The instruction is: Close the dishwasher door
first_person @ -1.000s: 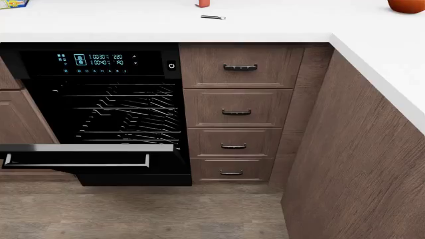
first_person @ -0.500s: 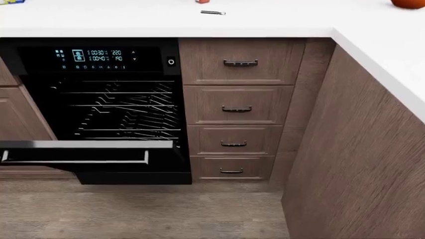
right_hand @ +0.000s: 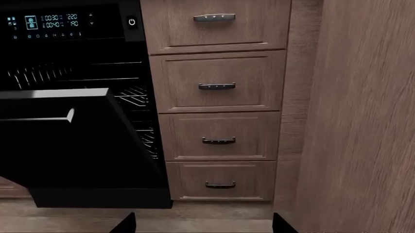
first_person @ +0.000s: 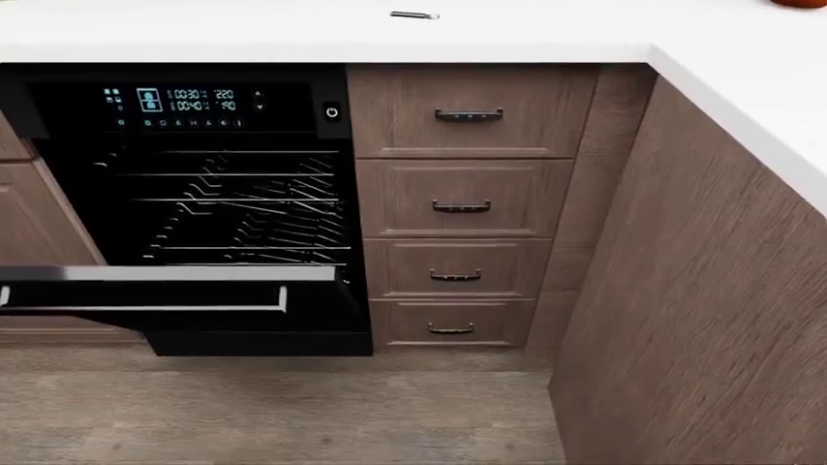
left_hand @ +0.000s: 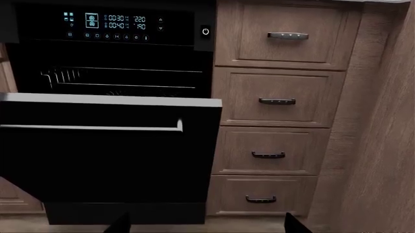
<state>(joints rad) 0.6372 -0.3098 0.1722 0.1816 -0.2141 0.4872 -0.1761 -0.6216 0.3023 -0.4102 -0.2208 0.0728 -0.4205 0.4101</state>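
Hanging partly open, the dishwasher door stands untouched, both hands spread well short of it.

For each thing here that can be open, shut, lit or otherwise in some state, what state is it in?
Glossy black dishwasher door with silver bar handle: partly open, tilted outward, wire racks visible behind.
Black control strip with cyan digits: lit.
Four brown wooden drawer fronts: all shut.
Left pincer: open, touching nothing.
Right pincer: open, touching nothing.
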